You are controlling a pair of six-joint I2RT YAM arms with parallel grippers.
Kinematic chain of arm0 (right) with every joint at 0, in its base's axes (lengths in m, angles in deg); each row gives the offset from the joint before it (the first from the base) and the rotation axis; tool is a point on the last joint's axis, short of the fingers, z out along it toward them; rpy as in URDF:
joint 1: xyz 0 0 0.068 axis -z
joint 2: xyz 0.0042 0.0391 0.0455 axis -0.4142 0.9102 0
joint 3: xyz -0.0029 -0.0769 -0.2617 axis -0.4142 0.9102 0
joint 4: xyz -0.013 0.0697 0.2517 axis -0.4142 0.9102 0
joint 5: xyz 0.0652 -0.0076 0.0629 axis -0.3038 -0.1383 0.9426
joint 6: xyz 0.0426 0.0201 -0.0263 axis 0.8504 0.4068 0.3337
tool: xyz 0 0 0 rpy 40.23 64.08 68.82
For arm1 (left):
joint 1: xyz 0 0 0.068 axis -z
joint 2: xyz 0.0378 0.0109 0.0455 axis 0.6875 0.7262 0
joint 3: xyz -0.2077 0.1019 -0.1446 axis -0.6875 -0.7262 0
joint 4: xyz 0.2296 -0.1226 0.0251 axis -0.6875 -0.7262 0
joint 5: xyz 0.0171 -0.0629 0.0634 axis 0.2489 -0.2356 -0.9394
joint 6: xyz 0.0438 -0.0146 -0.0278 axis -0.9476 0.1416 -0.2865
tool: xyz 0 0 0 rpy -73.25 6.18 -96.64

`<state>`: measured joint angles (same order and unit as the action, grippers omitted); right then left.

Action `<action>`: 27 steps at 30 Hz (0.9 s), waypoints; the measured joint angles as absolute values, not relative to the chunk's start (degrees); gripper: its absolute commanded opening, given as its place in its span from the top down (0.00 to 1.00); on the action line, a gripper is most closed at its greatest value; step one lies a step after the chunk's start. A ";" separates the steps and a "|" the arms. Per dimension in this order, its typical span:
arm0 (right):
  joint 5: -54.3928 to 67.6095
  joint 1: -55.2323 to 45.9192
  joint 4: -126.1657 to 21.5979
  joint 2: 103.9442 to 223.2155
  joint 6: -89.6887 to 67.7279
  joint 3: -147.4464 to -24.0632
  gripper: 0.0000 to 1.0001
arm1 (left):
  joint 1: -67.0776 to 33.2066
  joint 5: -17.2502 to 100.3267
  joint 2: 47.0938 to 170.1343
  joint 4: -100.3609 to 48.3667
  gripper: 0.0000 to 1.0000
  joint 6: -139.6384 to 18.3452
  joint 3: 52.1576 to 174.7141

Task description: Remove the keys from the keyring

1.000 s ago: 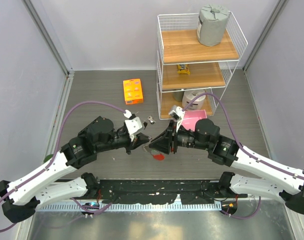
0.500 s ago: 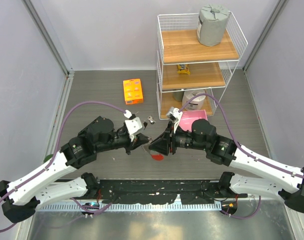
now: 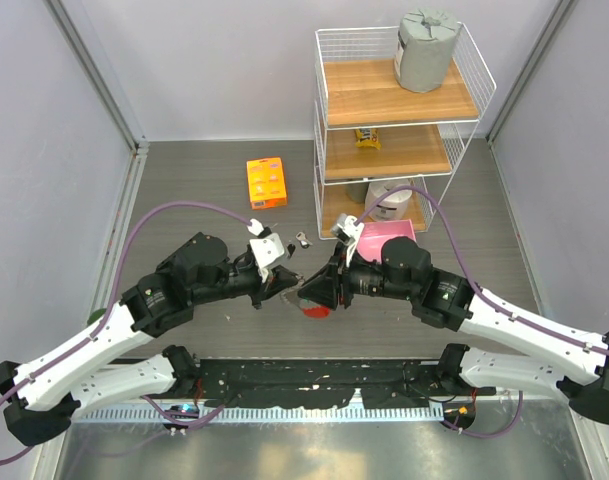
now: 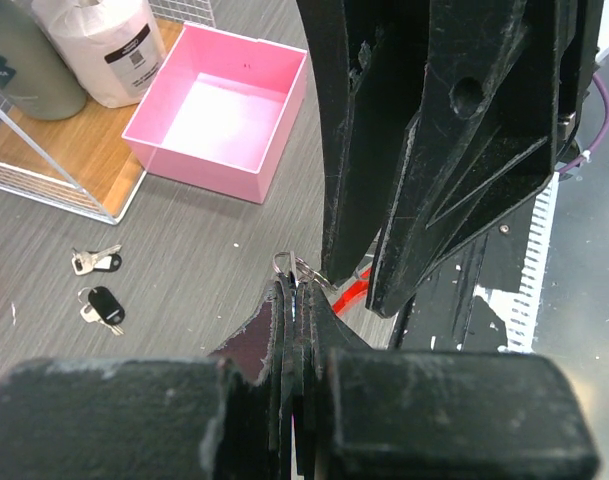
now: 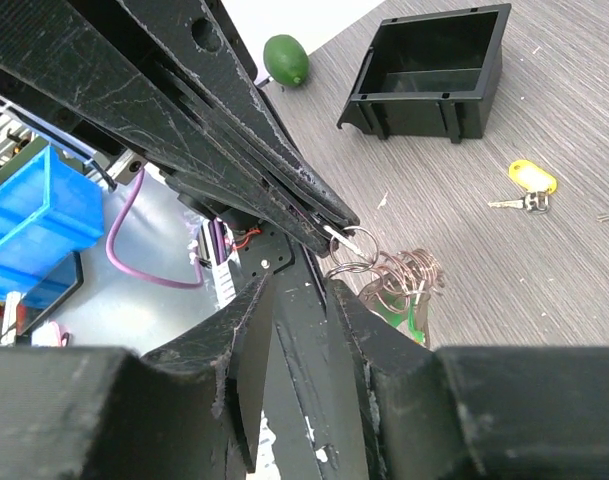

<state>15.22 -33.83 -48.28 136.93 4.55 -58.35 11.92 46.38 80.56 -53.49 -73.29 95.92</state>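
Left gripper pinches the keyring — right gripper, narrowly parted, just beside it.

keyring: silvery ring, pinched aloft | keys: two dark-headed, lying detached

The keyring is shining silvery, its strap is glowing red; the tray is showing plain pink.

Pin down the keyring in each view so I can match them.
Top external: keyring at center, red fob on its near side.
Left wrist: keyring lower center, poking from the tips of the left end effector.
Right wrist: keyring at center, ring plus bunched chain.
Shared landmark: the left end effector, whose tips meet the ring.
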 measured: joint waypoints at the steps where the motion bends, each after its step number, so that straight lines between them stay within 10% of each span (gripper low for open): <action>1: 15.02 -33.92 -48.02 136.93 4.20 -58.44 0.67 | 11.90 46.49 80.56 -53.49 1.00 -72.89 95.92; 27: 18.43 -33.79 -43.32 136.15 -4.01 -62.96 0.65 | 11.85 50.10 79.38 -53.29 1.00 -72.19 96.05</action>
<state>18.43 -33.79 -43.32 136.15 -4.01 -62.96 11.85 50.10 79.38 -53.29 -72.19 96.05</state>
